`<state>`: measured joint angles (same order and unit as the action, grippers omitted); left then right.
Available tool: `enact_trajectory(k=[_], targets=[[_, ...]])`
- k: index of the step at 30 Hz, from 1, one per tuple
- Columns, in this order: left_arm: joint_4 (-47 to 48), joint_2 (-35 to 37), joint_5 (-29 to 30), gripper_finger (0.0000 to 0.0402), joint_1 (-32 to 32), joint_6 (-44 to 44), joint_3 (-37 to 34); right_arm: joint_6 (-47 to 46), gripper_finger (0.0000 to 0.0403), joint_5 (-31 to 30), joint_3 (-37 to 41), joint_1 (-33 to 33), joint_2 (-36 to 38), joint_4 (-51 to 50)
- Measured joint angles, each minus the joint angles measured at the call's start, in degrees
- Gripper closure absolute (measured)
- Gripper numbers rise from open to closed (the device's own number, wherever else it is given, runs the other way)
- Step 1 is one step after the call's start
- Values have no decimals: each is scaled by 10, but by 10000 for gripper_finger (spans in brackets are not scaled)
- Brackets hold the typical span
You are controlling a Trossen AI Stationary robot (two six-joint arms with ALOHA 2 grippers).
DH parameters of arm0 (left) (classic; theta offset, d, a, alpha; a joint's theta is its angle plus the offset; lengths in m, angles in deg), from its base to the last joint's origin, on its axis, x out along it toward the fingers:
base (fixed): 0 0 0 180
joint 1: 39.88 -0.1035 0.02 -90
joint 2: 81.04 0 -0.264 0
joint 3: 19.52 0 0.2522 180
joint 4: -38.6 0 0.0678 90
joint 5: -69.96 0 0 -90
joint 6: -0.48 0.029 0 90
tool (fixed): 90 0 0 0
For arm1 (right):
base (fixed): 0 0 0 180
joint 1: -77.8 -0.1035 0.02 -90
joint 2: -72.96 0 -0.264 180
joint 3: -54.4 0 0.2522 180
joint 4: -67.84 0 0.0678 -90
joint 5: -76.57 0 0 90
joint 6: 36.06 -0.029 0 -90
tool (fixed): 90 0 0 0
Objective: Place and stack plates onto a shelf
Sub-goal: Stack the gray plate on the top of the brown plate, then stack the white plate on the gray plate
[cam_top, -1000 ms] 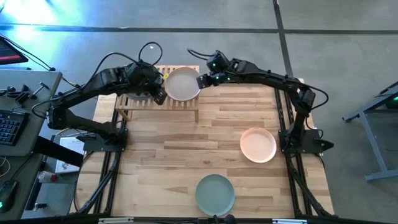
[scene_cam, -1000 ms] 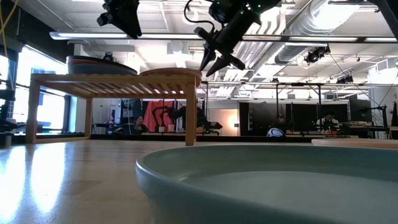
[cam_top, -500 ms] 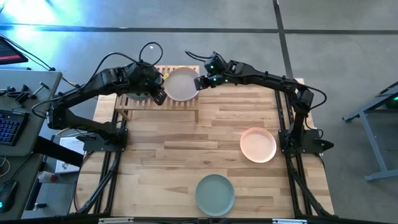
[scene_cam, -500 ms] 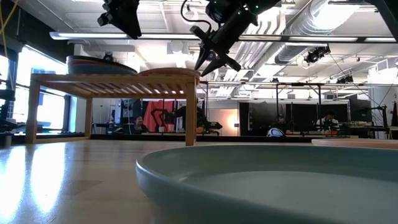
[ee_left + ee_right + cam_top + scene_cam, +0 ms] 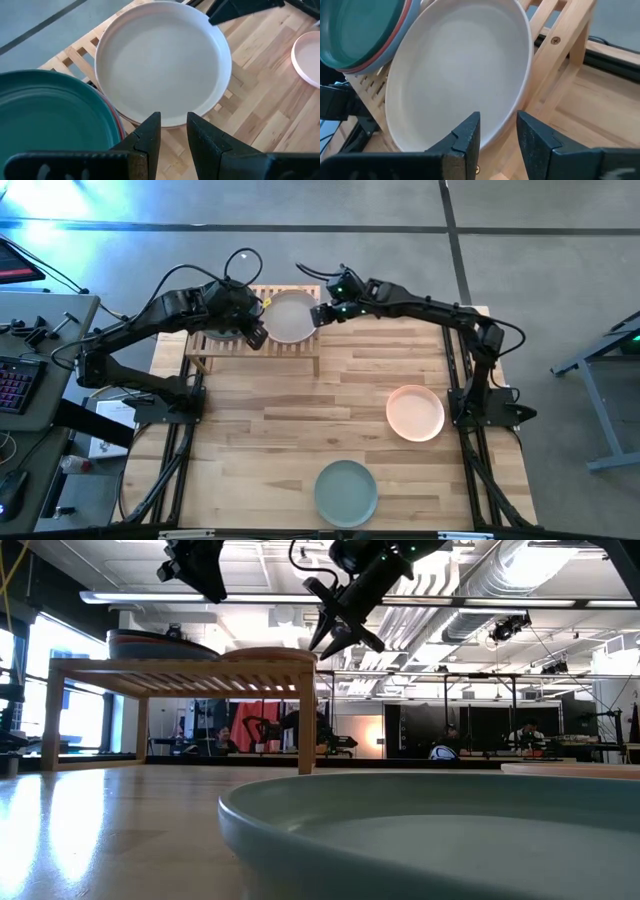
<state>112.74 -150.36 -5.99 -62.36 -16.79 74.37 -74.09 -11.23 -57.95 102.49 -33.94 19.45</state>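
The shelf stands at the table's far edge. On its left half sits a stack of plates topped by the dark teal one, with a terracotta rim showing below it. A beige plate lies flat on the slats of the right half. My left gripper hovers above the shelf near the beige plate's near-left rim, its fingers a narrow gap apart and touching nothing. My right gripper is open at the beige plate's right rim. My right gripper meets the beige plate at its right rim, which shows between the open fingers. The fingers slant down from the table's right. The plate lies flat on the shelf slats. Whether one finger or both touch the rim, I cannot tell.
A peach-pink plate lies on the table's right side. A sage green plate sits at the near edge and fills the foreground of the low view. A desk with a keyboard stands off the table's left.
My right gripper has moved toward the table's left, keeping its fingers open. The beige plate has slid a little leftward along the shelf with it, so its right rim now sits about even with the shelf's right end.
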Motion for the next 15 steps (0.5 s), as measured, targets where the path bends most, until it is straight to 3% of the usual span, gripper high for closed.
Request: enact_trajectory(k=[6,15], targets=[[22,0,0,316,0,9,0,17,295,20,0,4,18,-35],[60,0,0,316,0,10,0,38,295,25,0,-13,79,-179]])
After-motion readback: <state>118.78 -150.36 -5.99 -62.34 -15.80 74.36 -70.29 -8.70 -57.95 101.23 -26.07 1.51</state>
